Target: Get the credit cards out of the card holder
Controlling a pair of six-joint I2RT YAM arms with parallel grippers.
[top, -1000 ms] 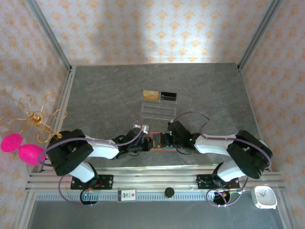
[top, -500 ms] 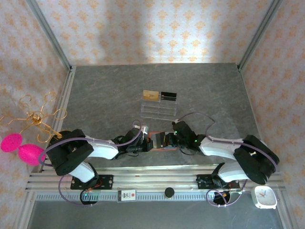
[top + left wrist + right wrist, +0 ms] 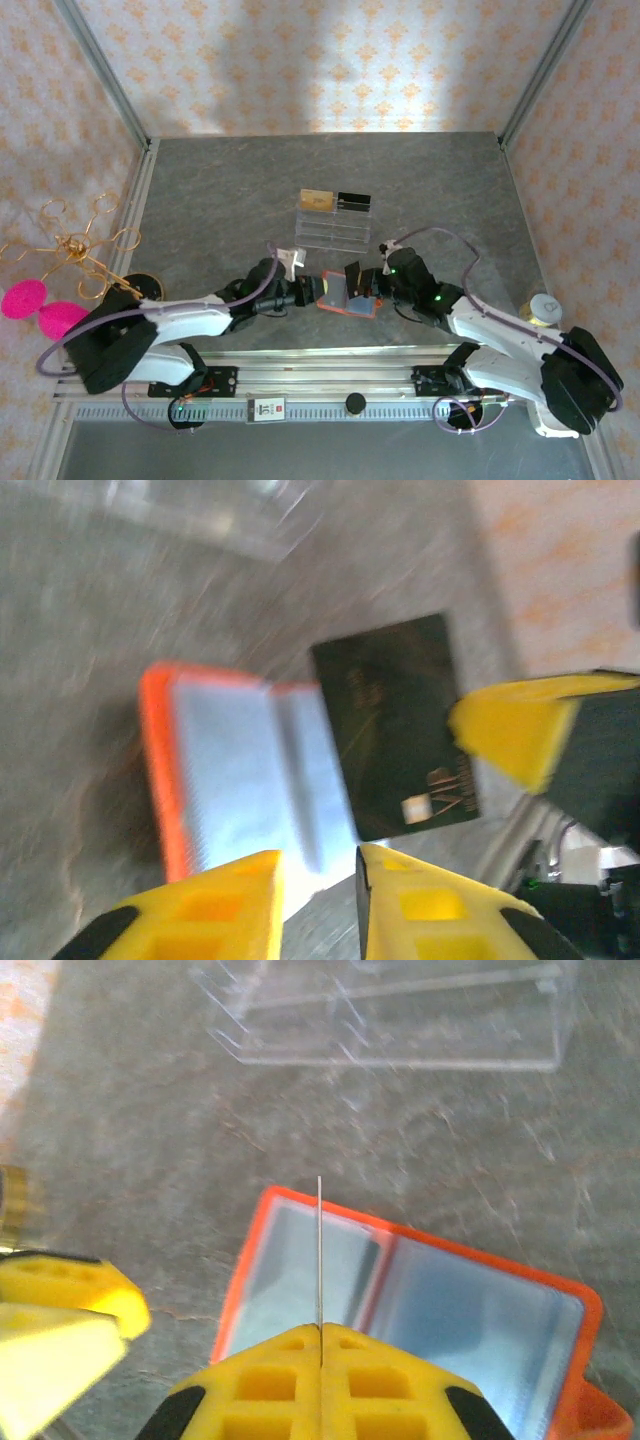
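Note:
The card holder lies open on the table, orange-red outside, grey-blue inside. My right gripper is shut on a black credit card and holds it just above the holder. That card shows edge-on in the right wrist view and flat in the left wrist view. My left gripper sits at the holder's left edge, its fingers apart with nothing between them.
A clear acrylic rack stands behind the holder, with a gold card and a black card at its top. A gold wire stand and pink balls are at the left. A small jar stands at the right.
My right gripper has closed on the black card and drawn it up and right, out of the holder. My left gripper has opened, let go of the holder and moved up.

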